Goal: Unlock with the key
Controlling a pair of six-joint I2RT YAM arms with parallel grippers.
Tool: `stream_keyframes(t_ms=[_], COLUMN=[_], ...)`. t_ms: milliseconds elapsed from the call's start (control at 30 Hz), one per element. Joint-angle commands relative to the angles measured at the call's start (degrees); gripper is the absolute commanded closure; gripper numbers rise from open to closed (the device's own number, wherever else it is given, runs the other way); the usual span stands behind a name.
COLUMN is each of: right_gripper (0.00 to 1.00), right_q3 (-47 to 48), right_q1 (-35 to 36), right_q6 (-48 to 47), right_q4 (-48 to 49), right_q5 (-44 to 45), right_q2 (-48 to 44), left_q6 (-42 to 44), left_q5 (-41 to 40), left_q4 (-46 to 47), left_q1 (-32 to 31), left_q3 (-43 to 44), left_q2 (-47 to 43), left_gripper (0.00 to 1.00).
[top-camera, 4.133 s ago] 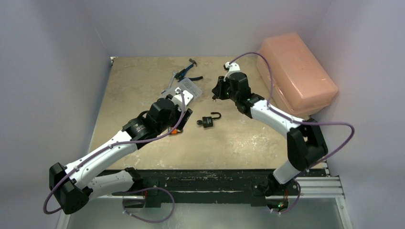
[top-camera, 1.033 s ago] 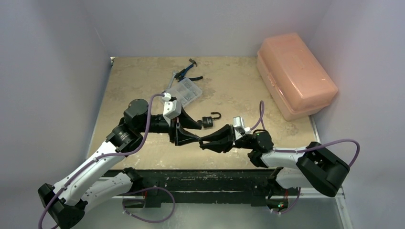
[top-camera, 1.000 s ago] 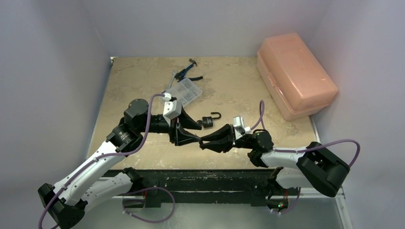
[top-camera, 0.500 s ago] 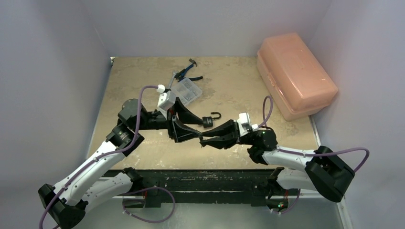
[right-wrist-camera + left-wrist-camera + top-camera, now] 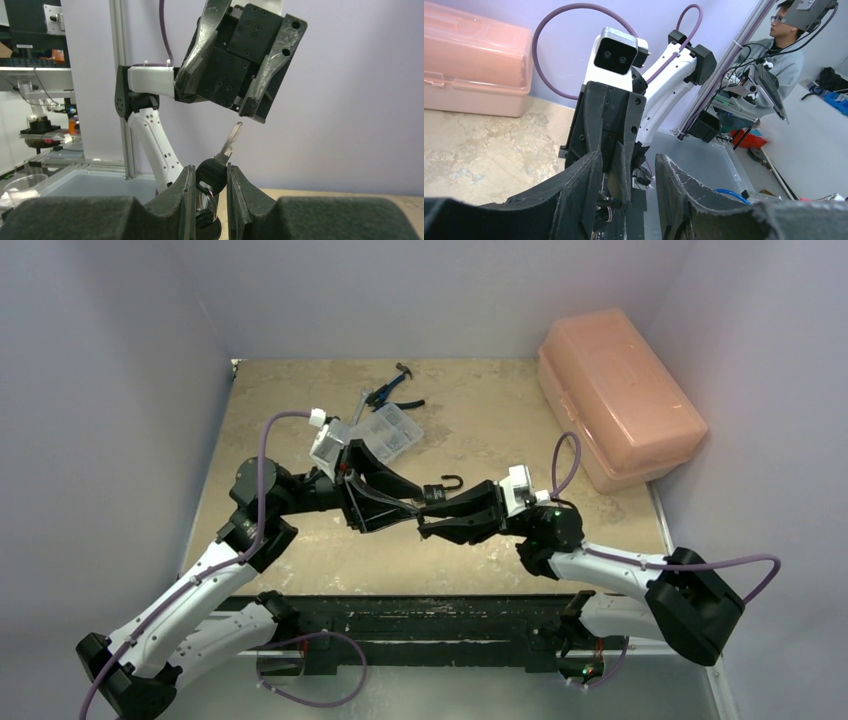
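Beige table (image 5: 300,405), open padlock (image 5: 435,492), right fingers (image 5: 165,212) pinching key (image 5: 214,172)

Key (image 5: 228,144): bare silver blade, black head. Right gripper (image 5: 210,175) on it: dark charcoal fingers (image 5: 125,220), matte. Left gripper (image 5: 220,102) facing it: black, finger edges scuffed grey-white. Left arm (image 5: 190,590) and right arm (image 5: 610,565): white shells, black joints, purple cables (image 5: 265,455). Padlock (image 5: 436,492) just behind the two grippers: black body, dark shackle. Table (image 5: 290,400): beige, mottled stone pattern. Beyond the left gripper: clear organiser (image 5: 388,432), pliers (image 5: 395,392) with blue handles. Well off behind the right gripper: translucent salmon-pink box (image 5: 620,390). Walls (image 5: 120,390): pale lilac.
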Motion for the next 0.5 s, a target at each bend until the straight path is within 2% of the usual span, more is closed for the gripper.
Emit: stream_keyframes(t_ms=[0,133,300,467], right_gripper=[1.0,1.0,1.0,1.0], right_q3=[2.2,2.4,2.5,2.3], right_q1=[-0.1,-0.1,-0.1,-0.1], right_q6=[1.6,2.6,3.6,3.7], right_q4=[18.3,18.3,18.3,18.3], right_q5=[3.7,2.8,1.3,1.6], right_q2=[-1.9,-2.2,-2.5,-2.8], left_q6=[-0.5,1.8,1.9,2.2], left_q5=[-0.2,-1.6,-3.0,-3.2], left_q4=[1.6,-0.8,-0.6,-0.2], left_q1=[0.5,0.4,0.5,0.5], left_q3=[-0.2,-0.7,-1.1,-1.4], left_q2=[-1.3,-1.4,-1.0,-0.6], left_gripper=[0.55,0.56,0.43,0.42])
